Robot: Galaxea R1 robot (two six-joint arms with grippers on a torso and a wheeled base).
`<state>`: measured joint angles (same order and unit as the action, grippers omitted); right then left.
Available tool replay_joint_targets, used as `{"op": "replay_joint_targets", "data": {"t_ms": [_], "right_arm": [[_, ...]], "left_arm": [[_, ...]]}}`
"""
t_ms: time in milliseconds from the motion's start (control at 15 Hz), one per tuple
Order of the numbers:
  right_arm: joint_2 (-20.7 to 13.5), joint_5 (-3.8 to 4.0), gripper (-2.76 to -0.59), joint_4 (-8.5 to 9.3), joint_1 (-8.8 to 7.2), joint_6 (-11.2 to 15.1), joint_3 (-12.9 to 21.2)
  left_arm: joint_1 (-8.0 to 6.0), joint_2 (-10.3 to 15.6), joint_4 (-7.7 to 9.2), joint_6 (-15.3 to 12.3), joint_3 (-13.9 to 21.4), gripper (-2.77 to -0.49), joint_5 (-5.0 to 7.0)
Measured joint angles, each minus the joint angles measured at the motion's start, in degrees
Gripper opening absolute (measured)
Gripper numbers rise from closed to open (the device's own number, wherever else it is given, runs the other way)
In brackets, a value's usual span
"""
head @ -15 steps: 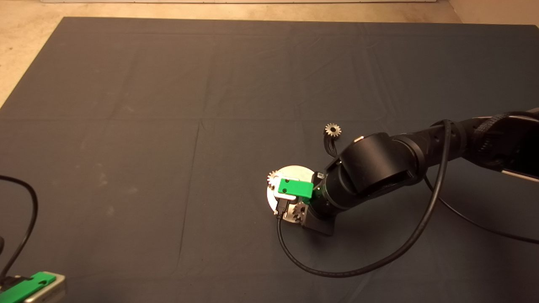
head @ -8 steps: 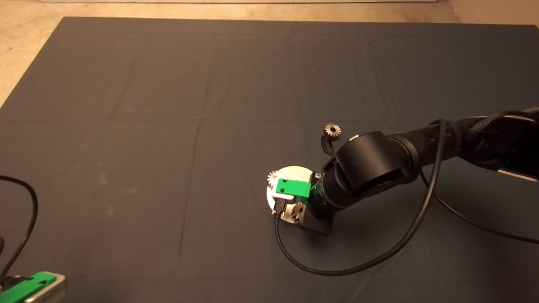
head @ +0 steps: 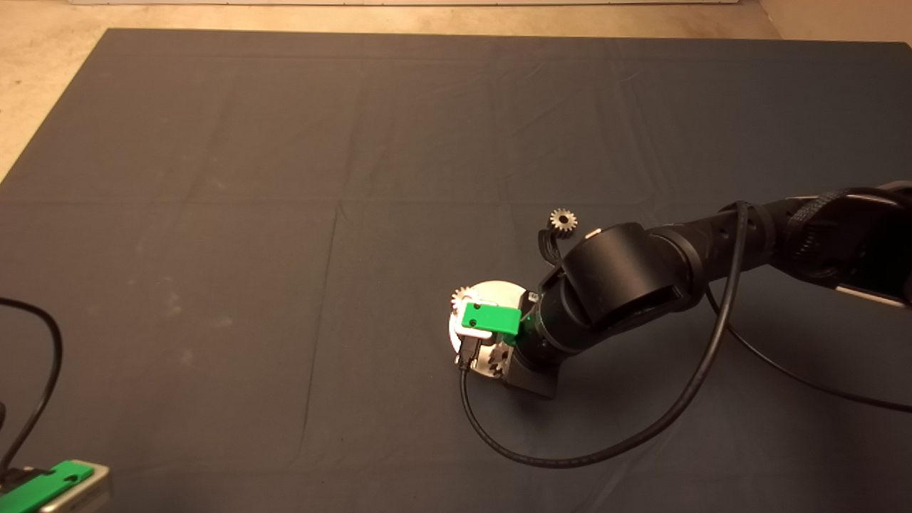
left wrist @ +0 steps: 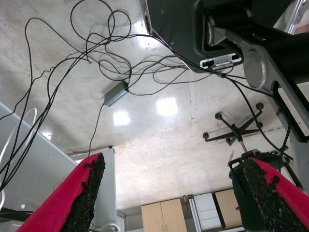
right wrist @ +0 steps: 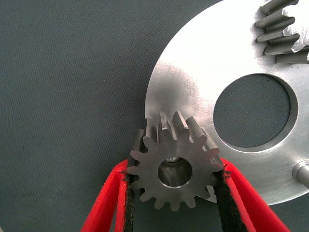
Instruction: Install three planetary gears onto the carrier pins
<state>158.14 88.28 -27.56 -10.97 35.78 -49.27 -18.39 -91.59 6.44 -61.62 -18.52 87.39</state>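
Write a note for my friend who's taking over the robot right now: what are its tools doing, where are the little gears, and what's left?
Right tool: shut on a planetary gear, held over the carrier disc near its edge, with a pin showing through the bore.
Left tool: open, parked at the mat's lower left corner, pointing at the floor.
Gears: a second gear sits on the disc's far rim, apparently seated on a pin. A third gear lies loose on the mat behind the right arm.
One bare pin shows at the disc's edge.
Left: finish seating the held gear, then fetch and fit the loose one.
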Motion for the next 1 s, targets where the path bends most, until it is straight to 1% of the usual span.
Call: {"op": "replay_joint_targets", "data": {"t_ms": [267, 400, 600, 1000], "right_arm": [[-0.06, -0.11, -2.42, 0.0, 0.01, -0.43, -0.09], [-0.39, -0.59, -2.41, 0.0, 0.04, -0.63, -0.11], [-0.72, -1.02, -2.41, 0.0, 0.15, -0.83, -0.15], [-0.83, -1.16, -2.41, 0.0, 0.17, -0.84, -0.15]], "left_arm": [[0.01, 0.05, 0.0, 0.0, 0.0, -1.22, 0.0], [0.01, 0.16, 0.01, 0.14, 0.0, -1.22, 0.0], [0.01, 0.6, 0.01, 0.71, 0.0, -1.22, 0.01], [-0.02, 0.83, 0.01, 1.05, 0.0, -1.22, 0.0]]}}
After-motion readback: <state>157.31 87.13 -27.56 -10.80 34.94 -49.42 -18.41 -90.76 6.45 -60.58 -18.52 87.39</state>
